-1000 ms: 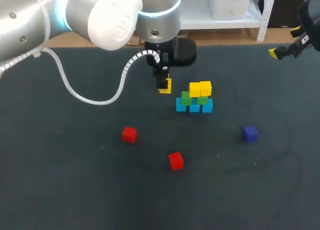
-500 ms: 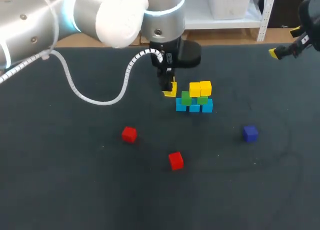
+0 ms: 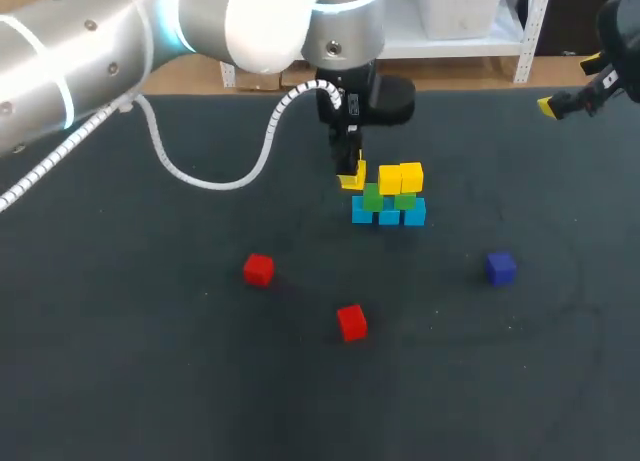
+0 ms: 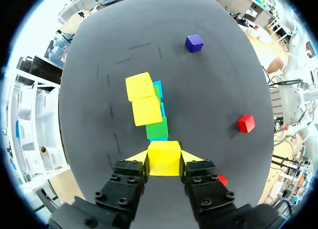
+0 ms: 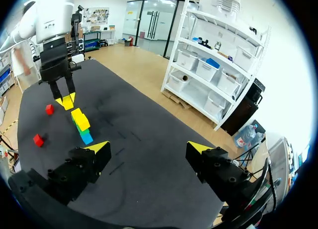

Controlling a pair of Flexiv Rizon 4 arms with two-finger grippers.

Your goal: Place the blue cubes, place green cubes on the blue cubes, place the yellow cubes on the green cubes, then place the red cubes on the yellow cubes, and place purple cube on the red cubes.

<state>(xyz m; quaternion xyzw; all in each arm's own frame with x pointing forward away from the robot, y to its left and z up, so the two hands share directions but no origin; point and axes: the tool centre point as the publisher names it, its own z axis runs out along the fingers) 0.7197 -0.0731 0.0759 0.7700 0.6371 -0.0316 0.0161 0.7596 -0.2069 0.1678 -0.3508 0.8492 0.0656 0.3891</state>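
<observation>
Two red cubes (image 3: 351,322) lie loose on the counter (image 3: 150,381) nearer than the stack (image 3: 390,196), with the purple cube (image 3: 500,267) off to its right (both layers left to do). Blue and green rows are in, and two yellows are on. The left hand (image 3: 351,176) is clamped on the third yellow cube (image 4: 164,158) over the stack's left end. The right hand (image 5: 147,147) gapes empty, well beyond the stack.

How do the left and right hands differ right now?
Left hand is shut on a yellow cube; right hand is open and empty. Left hand sits close beside the cube stack; right hand is far from it, off to the right. Both are yellow-tipped.
</observation>
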